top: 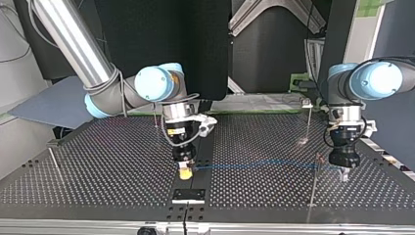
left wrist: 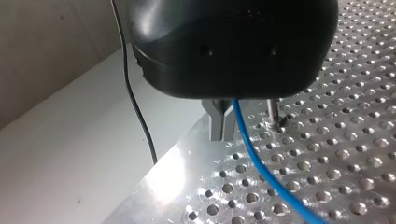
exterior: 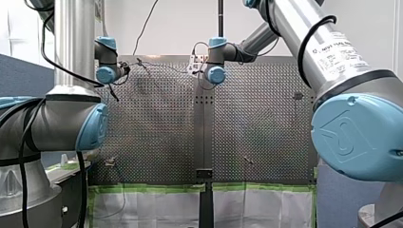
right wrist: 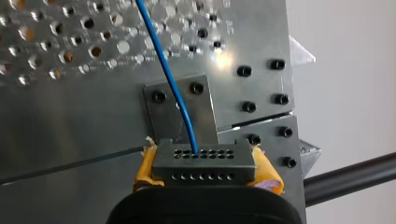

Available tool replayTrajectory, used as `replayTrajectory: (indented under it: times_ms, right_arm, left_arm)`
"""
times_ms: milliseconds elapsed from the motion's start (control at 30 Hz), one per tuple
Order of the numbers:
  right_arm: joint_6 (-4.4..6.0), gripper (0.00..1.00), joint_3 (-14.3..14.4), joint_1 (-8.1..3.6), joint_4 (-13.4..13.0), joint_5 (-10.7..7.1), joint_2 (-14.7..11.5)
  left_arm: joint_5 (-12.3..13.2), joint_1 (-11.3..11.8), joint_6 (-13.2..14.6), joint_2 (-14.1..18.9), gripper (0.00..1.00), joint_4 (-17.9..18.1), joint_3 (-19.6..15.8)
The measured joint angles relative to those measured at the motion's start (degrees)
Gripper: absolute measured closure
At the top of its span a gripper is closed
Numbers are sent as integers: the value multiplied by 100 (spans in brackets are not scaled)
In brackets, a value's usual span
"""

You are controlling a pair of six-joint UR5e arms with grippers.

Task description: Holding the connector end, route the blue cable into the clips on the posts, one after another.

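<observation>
Our right gripper (right wrist: 205, 169) clamps the black connector (right wrist: 205, 156) between its yellow pads (right wrist: 267, 170). The blue cable (right wrist: 166, 65) runs ahead of them across a bolted plate (right wrist: 159, 122) on the perforated table (right wrist: 84, 29). Our left gripper (left wrist: 223, 137) has its metal fingers (left wrist: 215, 122) together, with the cable just beside them and a white surface (left wrist: 70, 154) beyond the table's edge.

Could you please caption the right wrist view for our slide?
My right claw clamps the dark connector between yellow pads; the blue cable leads away over the perforated table.
</observation>
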Motion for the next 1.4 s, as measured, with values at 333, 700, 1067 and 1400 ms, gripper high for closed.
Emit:
replayTrajectory:
  times_ms: [333, 700, 1067, 1400]
  right_arm:
    - [20, 100, -156, -40, -17, -34, 89]
    - [21, 100, -444, -73, 10, -141, 252]
    - [20, 100, -655, -6, 104, -238, 460]
    - [21, 100, -659, 60, 154, -254, 554]
  left_arm:
    - [-103, -8, -61, -13, 100, 168, 21]
    - [-148, -68, -84, -285, 100, 153, 329]
    - [-66, -13, -271, -401, 100, 288, 362]
    - [25, -83, -338, -487, 53, 311, 364]
